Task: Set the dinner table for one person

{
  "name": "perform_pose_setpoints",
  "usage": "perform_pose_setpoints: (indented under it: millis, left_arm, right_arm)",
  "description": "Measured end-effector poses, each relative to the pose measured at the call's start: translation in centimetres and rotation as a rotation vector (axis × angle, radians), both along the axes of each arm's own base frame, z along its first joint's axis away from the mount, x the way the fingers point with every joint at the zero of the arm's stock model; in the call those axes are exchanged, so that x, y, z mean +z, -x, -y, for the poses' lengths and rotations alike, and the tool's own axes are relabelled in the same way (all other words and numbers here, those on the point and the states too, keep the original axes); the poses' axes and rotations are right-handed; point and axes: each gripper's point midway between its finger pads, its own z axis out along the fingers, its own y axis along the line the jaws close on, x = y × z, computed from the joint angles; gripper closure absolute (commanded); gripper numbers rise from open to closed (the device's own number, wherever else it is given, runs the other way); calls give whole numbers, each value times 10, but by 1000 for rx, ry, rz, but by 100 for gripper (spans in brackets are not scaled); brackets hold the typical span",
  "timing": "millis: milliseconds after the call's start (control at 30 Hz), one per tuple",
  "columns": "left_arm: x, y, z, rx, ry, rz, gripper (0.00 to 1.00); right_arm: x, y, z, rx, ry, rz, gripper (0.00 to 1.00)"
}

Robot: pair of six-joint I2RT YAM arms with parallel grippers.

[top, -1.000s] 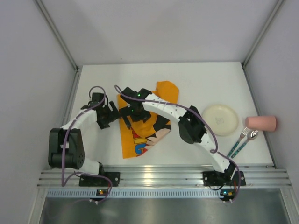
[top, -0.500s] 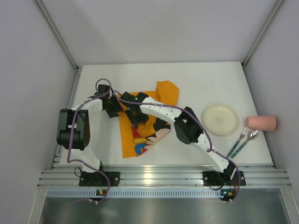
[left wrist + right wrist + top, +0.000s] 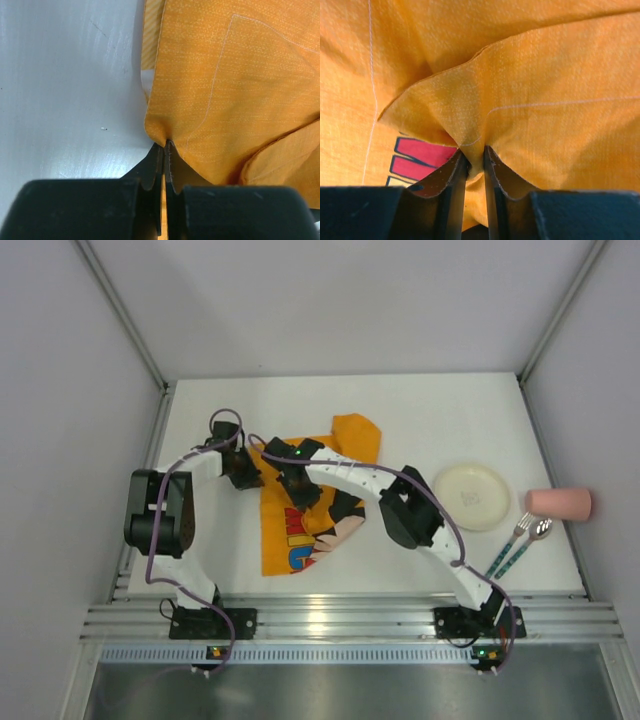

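Plainly, the dinner table (image 3: 440,410) is a matte white rectangle filling the floor of the enclosure, with a ribbed aluminium rail (image 3: 340,612) along its near edge. Left of centre lies an orange woven placemat (image 3: 355,435), rumpled and partly folded over itself (fine white stitching and a red-lettered cartoon print show on it). The left gripper (image 3: 164,146) has its black fingers pressed together on the cloth's left edge, pinching a small pucker beside bare tabletop. The right gripper (image 3: 475,155) clamps a raised fold nearer the cloth's middle, the fabric tenting up between its narrow jaws. To the right sit a round cream plate (image 3: 471,496), a pink cup (image 3: 558,504) on its side at the right edge, and a fork (image 3: 507,547) and spoon (image 3: 522,550) side by side. White tabletop shows beyond the cloth's far edge and between cloth and plate.
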Motion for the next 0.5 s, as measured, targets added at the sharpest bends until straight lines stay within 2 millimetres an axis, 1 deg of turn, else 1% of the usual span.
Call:
perform_pose_setpoints:
  millis: [67,100,200,233,267,333,367,433,500]
  left_arm:
    - [0,-1,0,-4,-3,0,100]
    - [0,-1,0,-7,-5,-2,100]
    - [0,-2,-1,-21,-25,-7,100]
    - [0,-3,-1,-28,-33,-10,100]
    - [1,-5,-2,-33,-41,-12,100]
    - [1,-9,-4,-43,-59,-14,100]
    - [1,-11,-4,-45,-64,-13,100]
    - [2,-14,-5,-48,-70,-11,100]
    - [1,-14,-6,-49,-73,-12,100]
  right_arm:
    - [6,1,5,-3,2,0,76]
    - [11,1,7,-7,0,2,68]
    - [33,-3,14,-27,-25,22,41]
    - [42,-6,18,-35,-37,31,21]
    - [52,-9,21,-48,-52,40,18]
    - [71,-16,31,-61,-73,64,15]
    - [77,-18,35,-69,-81,71,15]
    - [84,-22,41,-79,-91,80,15]
    - [86,-23,41,-81,-109,69,16]
